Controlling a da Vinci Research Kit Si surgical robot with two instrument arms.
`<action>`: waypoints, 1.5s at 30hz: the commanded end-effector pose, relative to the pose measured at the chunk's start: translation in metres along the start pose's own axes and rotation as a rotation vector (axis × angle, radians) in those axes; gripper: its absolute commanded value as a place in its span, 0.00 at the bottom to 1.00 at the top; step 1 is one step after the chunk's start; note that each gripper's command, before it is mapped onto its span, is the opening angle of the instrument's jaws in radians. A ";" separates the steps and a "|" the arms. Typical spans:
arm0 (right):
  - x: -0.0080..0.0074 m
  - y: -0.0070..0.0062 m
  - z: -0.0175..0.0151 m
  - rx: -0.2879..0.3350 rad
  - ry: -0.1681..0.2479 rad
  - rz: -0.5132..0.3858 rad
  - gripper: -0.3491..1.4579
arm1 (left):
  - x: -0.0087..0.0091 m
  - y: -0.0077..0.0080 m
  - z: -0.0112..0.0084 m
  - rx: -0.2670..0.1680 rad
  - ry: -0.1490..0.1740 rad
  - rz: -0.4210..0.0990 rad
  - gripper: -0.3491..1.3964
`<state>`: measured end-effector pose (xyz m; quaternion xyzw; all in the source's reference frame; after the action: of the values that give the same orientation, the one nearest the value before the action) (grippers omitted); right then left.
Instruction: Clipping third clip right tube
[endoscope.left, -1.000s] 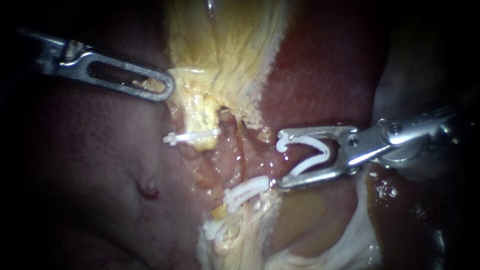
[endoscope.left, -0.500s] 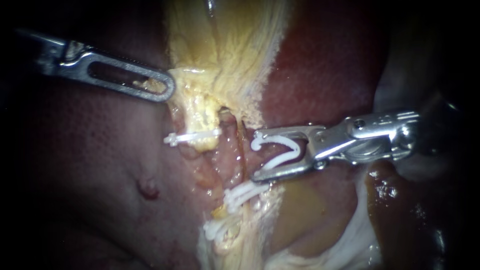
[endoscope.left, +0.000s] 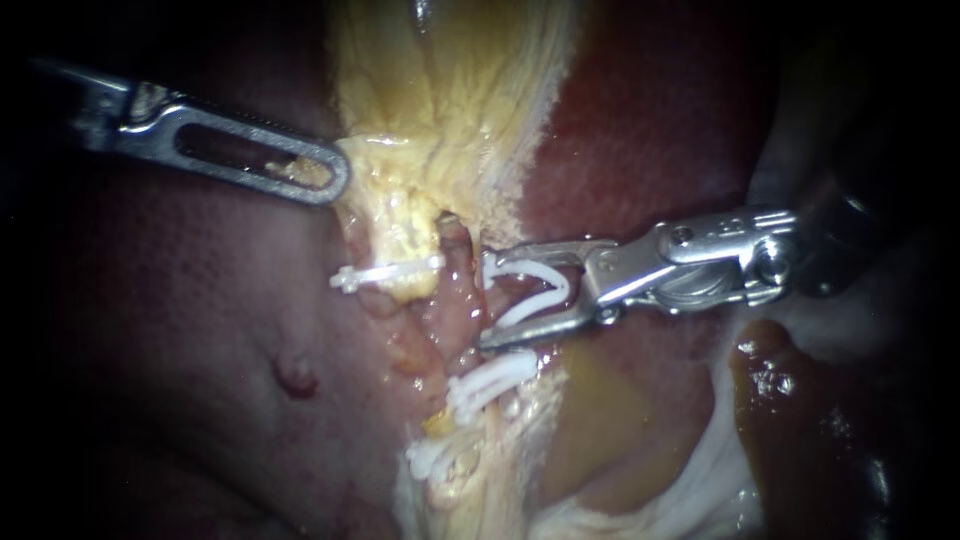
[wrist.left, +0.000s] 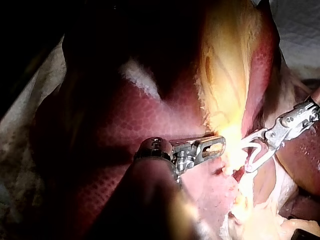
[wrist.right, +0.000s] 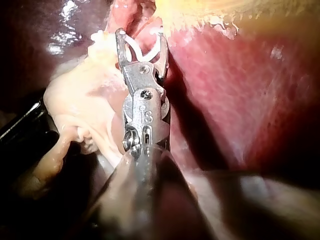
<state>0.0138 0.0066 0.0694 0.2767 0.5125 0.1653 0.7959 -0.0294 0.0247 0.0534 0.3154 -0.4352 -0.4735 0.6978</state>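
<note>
My right instrument (endoscope.left: 487, 300) comes in from the right and carries an open white clip (endoscope.left: 535, 295) between its spread jaws. The clip's tips reach the right edge of the reddish right tube (endoscope.left: 458, 290); I cannot tell whether the tube lies inside the clip. Two closed white clips (endoscope.left: 492, 380) (endoscope.left: 432, 458) sit lower on this tube. The left tube bears one clip (endoscope.left: 385, 272). My left instrument (endoscope.left: 325, 178) is shut on the edge of the yellow gallbladder tissue (endoscope.left: 440, 100). The right wrist view shows the clip (wrist.right: 145, 52) in the jaws (wrist.right: 141, 36).
Dark red liver (endoscope.left: 180, 330) lies to the left and also behind the right instrument (endoscope.left: 650, 130). Pale fatty tissue (endoscope.left: 700, 470) and a wet brown fold (endoscope.left: 790, 400) lie below the right shaft. In the left wrist view both instruments (wrist.left: 217, 145) (wrist.left: 252, 155) stand close together at the tubes.
The right instrument has moved left with the open clip, from well clear of the tube up to its right edge. The left instrument has held still.
</note>
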 end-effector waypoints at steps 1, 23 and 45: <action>0.0001 0.0001 0.0001 -0.001 0.000 0.000 0.47 | 0.0000 0.0000 0.0001 0.000 0.000 0.000 0.00; 0.0005 0.0006 0.0012 0.058 0.103 0.070 0.47 | 0.0000 0.0001 0.0001 0.000 0.000 0.000 0.00; 0.0009 0.0000 0.0014 0.155 0.175 0.108 0.47 | 0.0000 0.0003 0.0001 0.000 0.000 0.000 0.00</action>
<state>0.0155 0.0066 0.0692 0.3536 0.5763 0.1902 0.7118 -0.0294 0.0249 0.0537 0.3153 -0.4351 -0.4732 0.6980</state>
